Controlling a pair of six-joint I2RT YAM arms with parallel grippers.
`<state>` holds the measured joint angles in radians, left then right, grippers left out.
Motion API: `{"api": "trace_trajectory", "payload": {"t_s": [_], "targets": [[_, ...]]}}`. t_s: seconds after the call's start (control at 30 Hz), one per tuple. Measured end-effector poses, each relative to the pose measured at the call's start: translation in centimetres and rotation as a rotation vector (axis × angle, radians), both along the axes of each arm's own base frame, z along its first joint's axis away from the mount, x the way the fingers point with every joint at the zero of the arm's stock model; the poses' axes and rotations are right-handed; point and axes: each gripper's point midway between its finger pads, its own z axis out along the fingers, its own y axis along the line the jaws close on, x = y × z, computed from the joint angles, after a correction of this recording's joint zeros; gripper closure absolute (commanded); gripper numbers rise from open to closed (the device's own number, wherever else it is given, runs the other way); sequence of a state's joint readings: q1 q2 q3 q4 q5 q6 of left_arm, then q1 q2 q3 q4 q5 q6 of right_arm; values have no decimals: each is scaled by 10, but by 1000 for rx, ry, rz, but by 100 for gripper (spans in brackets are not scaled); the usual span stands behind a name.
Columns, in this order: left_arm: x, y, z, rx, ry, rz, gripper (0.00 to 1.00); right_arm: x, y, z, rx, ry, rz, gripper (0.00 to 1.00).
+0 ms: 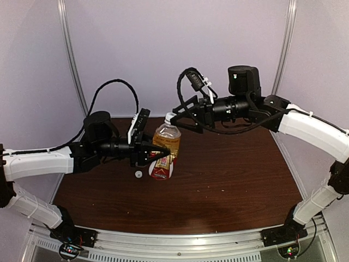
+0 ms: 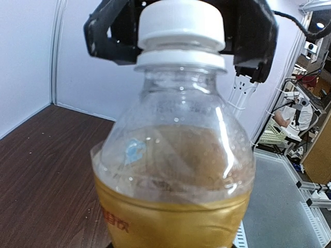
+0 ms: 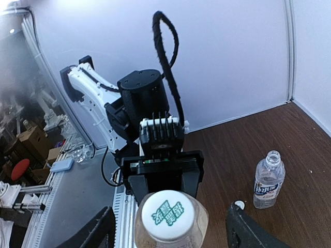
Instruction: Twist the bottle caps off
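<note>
My left claw point(image 1: 151, 154) is gripping the amber bottle point(image 1: 167, 143) by its body; if that grip is slipping, the bottle's twisting or tipping. Its white cap point(image 3: 164, 214) is sitting between the spread fingers of my right claw point(image 1: 172, 118), not touching. I'm not seeing how loose the cap is, or whether the base is resting on the worktop point(image 1: 229, 174).

Two bottles stand in view: one amber bottle point(image 1: 166, 143) and one clear bottle point(image 3: 269, 180); there are two white caps, counted as one fitted cap point(image 2: 181, 26) and one loose cap point(image 1: 139, 174). Two robot arms, a left arm point(image 1: 38, 164) and a right arm point(image 1: 316, 128); one table point(image 1: 234, 185).
</note>
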<state>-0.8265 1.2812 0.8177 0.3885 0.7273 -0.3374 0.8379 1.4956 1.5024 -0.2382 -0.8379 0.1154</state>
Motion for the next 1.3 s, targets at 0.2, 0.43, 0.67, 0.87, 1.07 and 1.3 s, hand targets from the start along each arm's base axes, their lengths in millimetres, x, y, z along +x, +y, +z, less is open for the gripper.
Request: {"api": "trace_trajectory", "payload": {"t_s": [0.2, 0.43, 0.67, 0.87, 1.07, 1.3], "targets": [[14, -1, -8, 38, 7, 68, 64, 25, -2, 11, 19, 99, -188, 26], [22, 0, -16, 65, 11, 115, 64, 45, 9, 0, -1, 191, -294, 31], [27, 1, -22, 91, 14, 146, 64, 45, 16, -13, -27, 237, -297, 46], [31, 3, -25, 104, 14, 172, 64, 43, 17, -13, -29, 248, -294, 53], [34, 4, -27, 114, 16, 189, 64, 41, 18, -14, -31, 249, -290, 55], [35, 4, -27, 115, 16, 195, 64, 41, 18, -18, -43, 249, -290, 61]]}}
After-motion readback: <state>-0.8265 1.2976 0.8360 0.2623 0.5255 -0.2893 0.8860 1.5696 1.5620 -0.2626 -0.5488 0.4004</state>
